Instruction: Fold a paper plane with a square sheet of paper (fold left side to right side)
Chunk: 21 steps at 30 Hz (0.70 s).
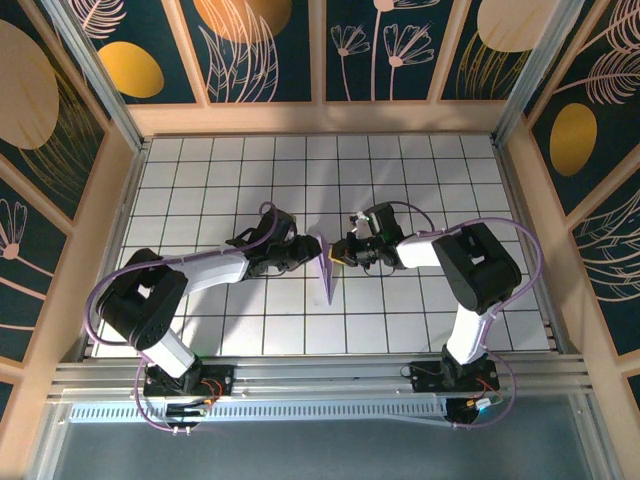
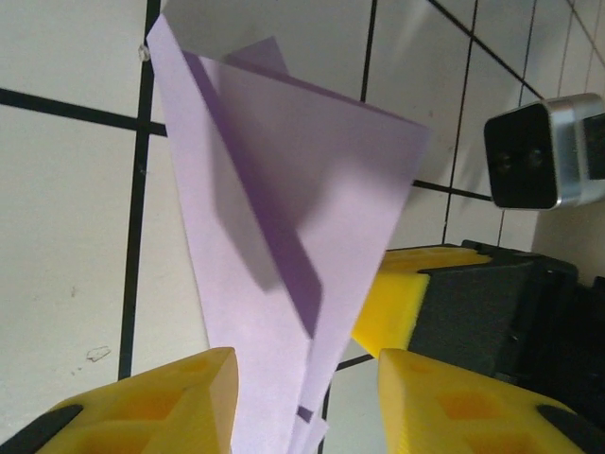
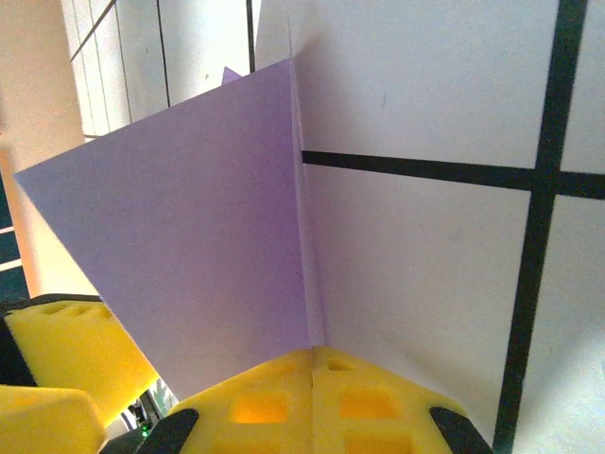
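Observation:
The lavender sheet of paper [image 1: 327, 272], folded into a slim pointed paper plane shape, stands on edge at the table's middle with its point toward the near side. My right gripper [image 1: 340, 251] is shut on the wide end; in the right wrist view the crease [image 3: 304, 236] runs out from between its closed fingers [image 3: 312, 352]. My left gripper [image 1: 306, 250] faces it from the left. In the left wrist view the folded layers [image 2: 284, 189] pass between my left gripper's [image 2: 304, 378] yellow fingers. The jaws stand open, with a gap on the right side.
White grid-tiled table [image 1: 200, 180] inside wooden walls [image 1: 320, 118]. The right gripper's yellow finger [image 2: 402, 293] and its wrist camera [image 2: 544, 151] sit close beyond the paper in the left wrist view. The left gripper's yellow pad [image 3: 66, 340] shows in the right wrist view.

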{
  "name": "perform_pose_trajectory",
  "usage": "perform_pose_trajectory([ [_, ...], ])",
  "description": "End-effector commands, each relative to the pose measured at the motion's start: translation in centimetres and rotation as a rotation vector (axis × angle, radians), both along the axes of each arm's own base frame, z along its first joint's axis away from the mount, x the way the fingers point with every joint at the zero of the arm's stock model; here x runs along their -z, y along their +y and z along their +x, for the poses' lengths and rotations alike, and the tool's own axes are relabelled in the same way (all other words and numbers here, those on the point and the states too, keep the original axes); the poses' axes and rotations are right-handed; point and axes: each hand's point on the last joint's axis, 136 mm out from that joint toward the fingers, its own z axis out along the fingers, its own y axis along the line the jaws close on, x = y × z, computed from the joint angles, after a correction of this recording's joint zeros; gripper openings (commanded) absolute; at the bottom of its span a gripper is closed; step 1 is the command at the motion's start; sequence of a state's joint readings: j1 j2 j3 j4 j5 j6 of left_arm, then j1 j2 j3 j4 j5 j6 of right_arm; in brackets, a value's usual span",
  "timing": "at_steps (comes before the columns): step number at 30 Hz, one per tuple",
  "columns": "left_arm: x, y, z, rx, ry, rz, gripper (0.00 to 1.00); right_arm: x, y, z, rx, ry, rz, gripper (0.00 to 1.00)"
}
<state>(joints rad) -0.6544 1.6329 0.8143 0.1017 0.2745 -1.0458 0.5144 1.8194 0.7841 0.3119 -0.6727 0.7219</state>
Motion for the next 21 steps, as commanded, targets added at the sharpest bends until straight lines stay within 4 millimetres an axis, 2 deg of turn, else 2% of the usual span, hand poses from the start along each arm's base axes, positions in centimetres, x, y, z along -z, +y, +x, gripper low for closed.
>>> perform_pose_trajectory([
  [1,0.1,-0.4,0.1,0.023,0.008,-0.001,0.39,-0.6,0.3,0.0,-0.014,-0.036,-0.01,0.0],
  [12,1.1,-0.3,0.2,0.021,0.02,0.012,0.35,-0.5,0.4,-0.2,-0.027,-0.035,-0.018,0.0],
  [21,1.0,-0.7,0.4,0.029,0.017,-0.002,0.39,-0.6,0.5,-0.3,-0.032,-0.04,-0.025,0.0],
])
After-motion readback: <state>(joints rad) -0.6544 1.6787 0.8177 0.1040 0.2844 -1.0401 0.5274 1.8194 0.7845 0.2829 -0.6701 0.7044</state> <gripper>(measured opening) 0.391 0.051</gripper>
